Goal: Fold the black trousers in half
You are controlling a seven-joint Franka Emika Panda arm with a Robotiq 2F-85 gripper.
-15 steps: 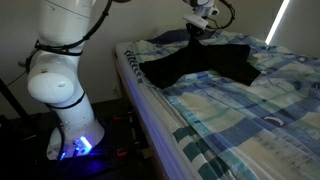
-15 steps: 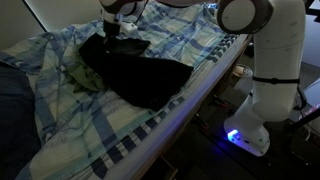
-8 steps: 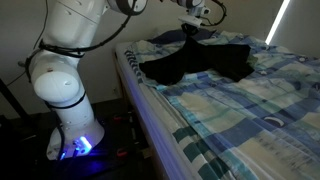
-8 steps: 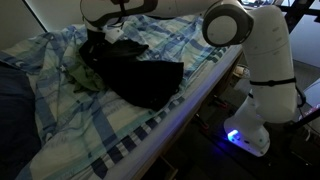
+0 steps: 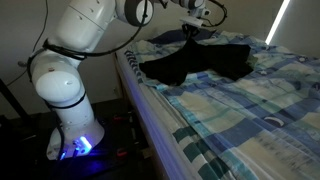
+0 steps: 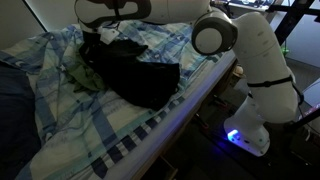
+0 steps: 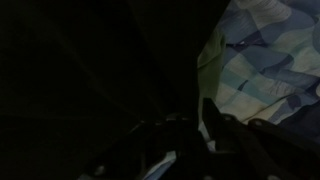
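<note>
I have the end effector letting go of the black trousers. In an exterior view the cloth rises in a small peak to meet the fingertips, and the jaws are opening. The trousers lie on the blue-and-white plaid bedsheet, bunched towards its far end and close to its long edge on the robot's side, and most of the rest of the sheet is bare.

In an exterior view the end effector sits at the end of the black trousers farthest from the sheet's near edge. A crumpled green cloth lies on the bedsheet, touching the dark heap on the side away from the robot. A dark blue pillow rests at the sheet's outer corner, well apart from the garment.

My wrist view is almost all black fabric (too dark to make out the fingers properly), with 1 patch of plaid bedsheet in the upper corner.

The white arm arches over the sheet's edge from its base, which glows blue.
</note>
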